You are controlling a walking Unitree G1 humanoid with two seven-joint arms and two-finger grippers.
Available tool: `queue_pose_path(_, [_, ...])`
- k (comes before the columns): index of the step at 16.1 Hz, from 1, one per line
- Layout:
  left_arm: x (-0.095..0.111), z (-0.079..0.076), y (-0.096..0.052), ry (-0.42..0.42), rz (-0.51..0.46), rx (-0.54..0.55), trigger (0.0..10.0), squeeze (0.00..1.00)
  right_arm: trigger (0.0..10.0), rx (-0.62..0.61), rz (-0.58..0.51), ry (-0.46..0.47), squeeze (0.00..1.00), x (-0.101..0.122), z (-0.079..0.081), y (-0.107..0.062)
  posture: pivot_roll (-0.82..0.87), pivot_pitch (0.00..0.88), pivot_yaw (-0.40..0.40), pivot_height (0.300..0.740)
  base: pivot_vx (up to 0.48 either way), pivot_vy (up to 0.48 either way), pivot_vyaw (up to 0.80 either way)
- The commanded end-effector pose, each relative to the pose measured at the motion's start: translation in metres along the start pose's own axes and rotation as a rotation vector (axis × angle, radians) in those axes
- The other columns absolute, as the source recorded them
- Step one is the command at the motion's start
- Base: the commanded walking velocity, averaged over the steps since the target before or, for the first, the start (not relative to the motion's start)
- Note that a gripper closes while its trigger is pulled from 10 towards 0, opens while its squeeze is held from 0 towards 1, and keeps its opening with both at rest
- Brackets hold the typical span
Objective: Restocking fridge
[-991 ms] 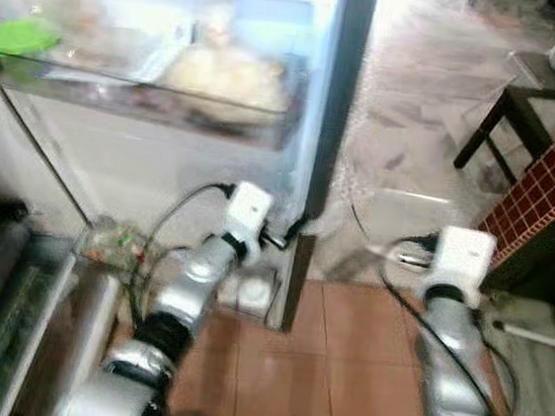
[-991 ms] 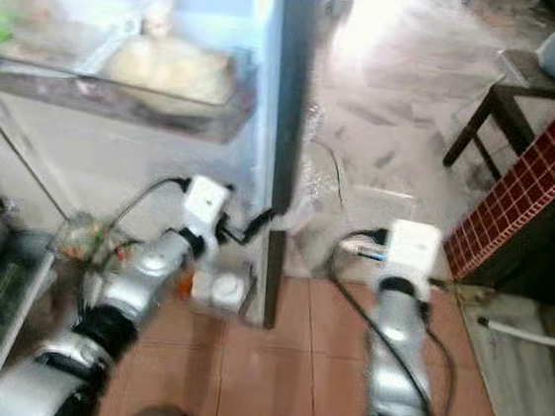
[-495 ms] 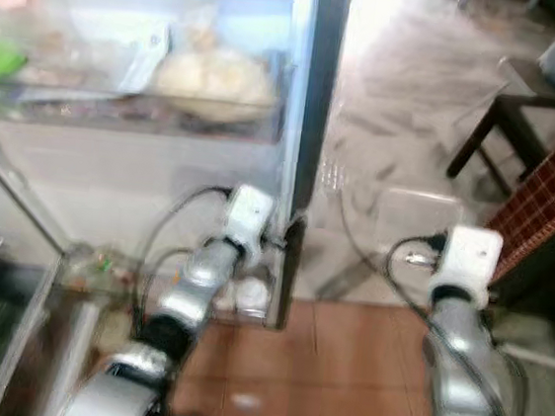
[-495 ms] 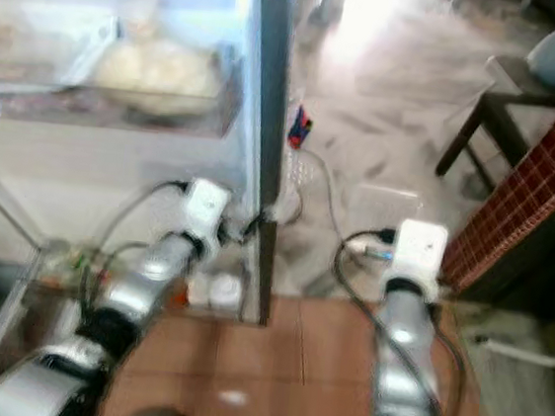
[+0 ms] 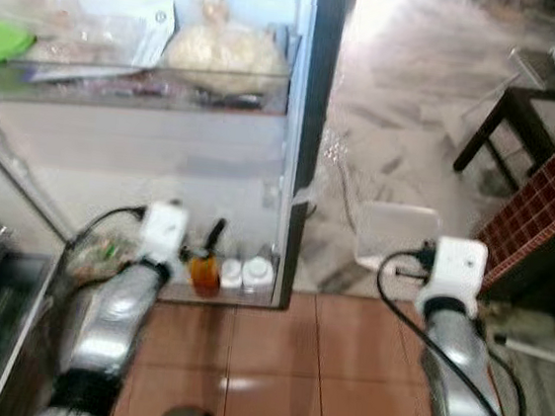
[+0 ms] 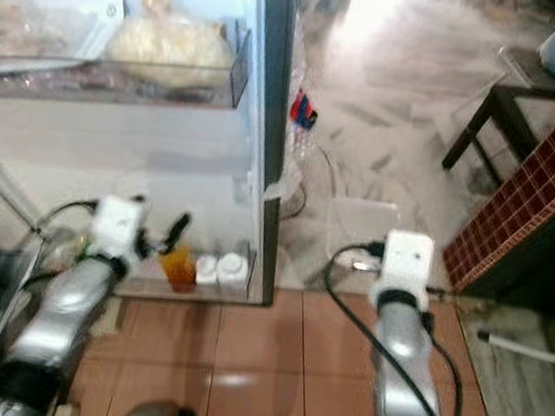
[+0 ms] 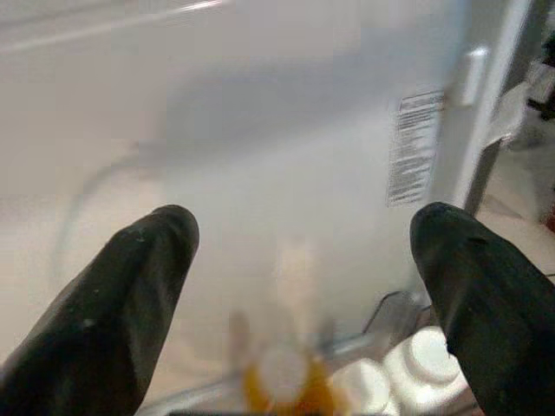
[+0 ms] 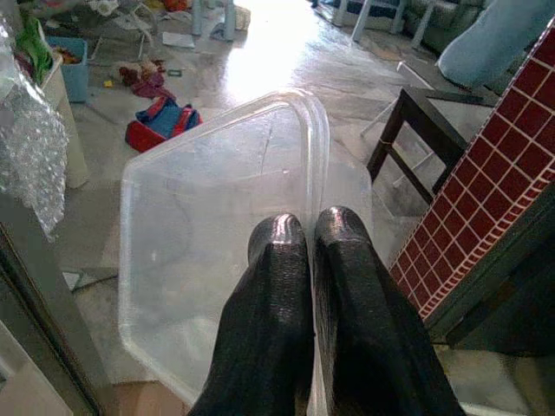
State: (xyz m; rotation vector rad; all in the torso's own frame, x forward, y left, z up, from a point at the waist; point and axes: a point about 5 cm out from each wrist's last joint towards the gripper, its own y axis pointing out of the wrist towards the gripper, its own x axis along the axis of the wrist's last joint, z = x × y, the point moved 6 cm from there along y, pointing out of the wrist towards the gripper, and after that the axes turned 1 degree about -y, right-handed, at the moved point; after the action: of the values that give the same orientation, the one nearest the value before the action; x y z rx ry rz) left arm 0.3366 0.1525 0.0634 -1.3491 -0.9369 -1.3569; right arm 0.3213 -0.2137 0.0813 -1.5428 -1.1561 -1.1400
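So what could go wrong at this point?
The right gripper pinches a thin clear plastic container by its rim alone, so it could slip or twist loose. The open left gripper hangs close above an orange bottle and two white-capped ones at the bottom of the fridge, and could knock them over.

fridge [image 5: 164, 156] left (open) | stool [image 5: 511, 108] right | jars [image 5: 248, 272] on fridge floor
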Motion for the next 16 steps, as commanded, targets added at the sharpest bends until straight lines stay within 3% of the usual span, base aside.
queue_pose_path(1, [0.006,0.005,-0.009,-0.013,-0.011,0.013,10.0,0.0,10.0,0.042,-0.033,0.006,0.0,0.008,0.006,-0.003,0.03,0.062,0.01,0.74,0.0,0.0,0.0])
queue_pose_path(3, [0.013,0.012,-0.022,-0.019,-0.039,0.067,10.0,0.0,10.0,0.134,-0.053,0.051,0.0,0.012,0.018,-0.007,0.05,0.063,0.003,0.74,0.0,0.0,0.0])
queue_pose_path(5, [0.018,0.018,-0.027,-0.042,-0.054,0.124,10.0,0.0,10.0,0.317,-0.085,0.079,0.0,0.021,0.045,-0.015,0.05,0.064,0.002,0.74,0.0,0.0,0.24])
queue_pose_path(6, [0.024,0.019,-0.03,-0.055,-0.066,0.151,10.0,0.0,10.0,0.485,-0.109,0.114,0.0,0.03,0.066,-0.026,0.05,0.068,0.002,0.74,0.0,0.0,0.8])
queue_pose_path(8, [0.025,0.018,-0.028,-0.056,-0.059,0.157,10.0,0.0,10.0,0.655,-0.115,0.106,0.0,0.034,0.082,-0.035,0.04,0.066,0.005,0.74,0.0,0.0,0.8])
queue_pose_path(11, [0.03,0.017,-0.023,-0.055,-0.063,0.155,10.0,0.0,10.0,0.696,-0.135,0.117,0.0,0.043,0.079,-0.029,0.04,0.061,0.012,0.74,0.0,0.0,0.8])
queue_pose_path(16, [0.023,0.035,-0.033,-0.035,-0.026,0.291,10.0,0.0,10.0,0.688,-0.14,0.153,0.0,0.046,0.082,-0.019,0.07,0.068,0.013,0.74,0.0,0.0,0.8])
